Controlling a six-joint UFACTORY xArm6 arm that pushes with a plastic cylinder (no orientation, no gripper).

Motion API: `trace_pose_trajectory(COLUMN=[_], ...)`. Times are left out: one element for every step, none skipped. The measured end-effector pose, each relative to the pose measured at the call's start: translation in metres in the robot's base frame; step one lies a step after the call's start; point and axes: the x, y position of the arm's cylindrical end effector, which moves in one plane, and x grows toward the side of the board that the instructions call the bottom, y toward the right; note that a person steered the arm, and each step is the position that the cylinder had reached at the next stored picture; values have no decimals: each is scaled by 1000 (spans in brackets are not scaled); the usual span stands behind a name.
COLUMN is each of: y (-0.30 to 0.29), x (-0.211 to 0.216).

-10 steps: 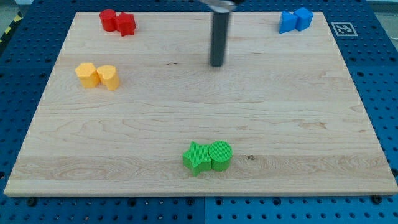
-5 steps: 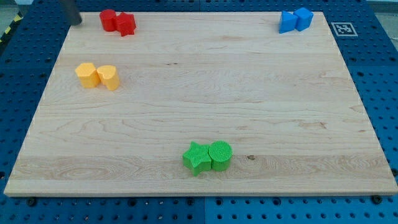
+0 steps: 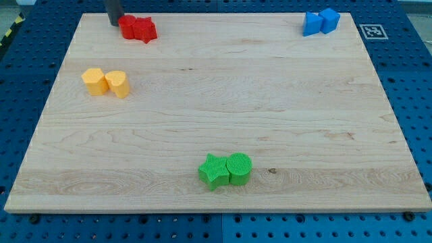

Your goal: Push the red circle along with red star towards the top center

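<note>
You see a pale wooden board on a blue pegboard table. My tip, the end of a dark rod with no jaws to open or close, sits at the view's top left. Just to its right, apparently touching it, lies the red circle block, with the red star block pressed against that. Far below and right of the tip sit a green star and green circle, touching. Below the tip lie two yellow blocks; far right, two blue blocks.
</note>
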Motion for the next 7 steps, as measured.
trace_pose_trajectory(y=[-32,-46,-44,-37,-22,-7,11], x=[4,7,12,17,18,16,18])
